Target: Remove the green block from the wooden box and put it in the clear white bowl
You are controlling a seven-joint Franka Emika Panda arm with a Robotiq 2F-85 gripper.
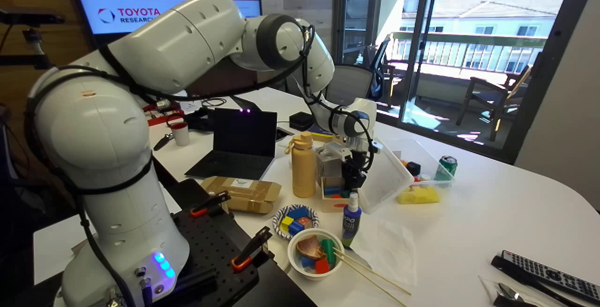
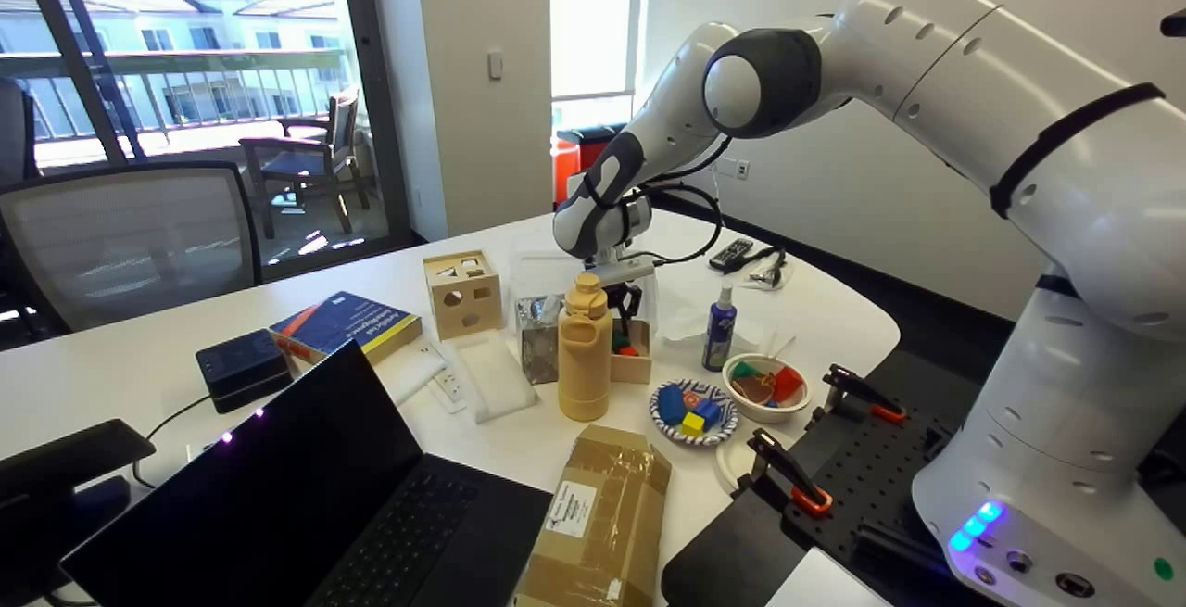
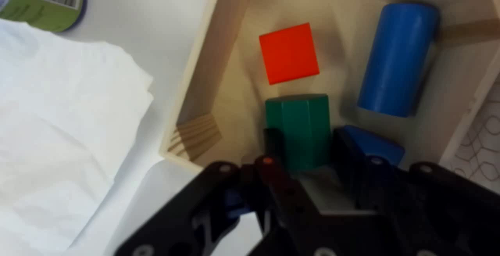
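The wooden box (image 1: 334, 205) stands open beside the yellow bottle; its near wall also shows in an exterior view (image 2: 632, 370). The wrist view looks into the box (image 3: 207, 84). The green block (image 3: 300, 131) is inside, beside a red block (image 3: 289, 54), a blue cylinder (image 3: 398, 58) and another blue block (image 3: 373, 142). My gripper (image 3: 306, 142) is partly closed inside the box, one finger on each side of the green block. The clear white bowl (image 1: 294, 261) stands nearer the robot base and holds colored pieces; it also shows in an exterior view (image 2: 771, 410).
The yellow bottle (image 1: 303, 171) and purple spray bottle (image 1: 351, 222) stand close to the box. A tilted translucent bin (image 1: 386, 175) is behind it. A patterned bowl (image 2: 660, 417) with blocks is beside the white bowl. Chopsticks (image 1: 375, 276) stick out of the white bowl.
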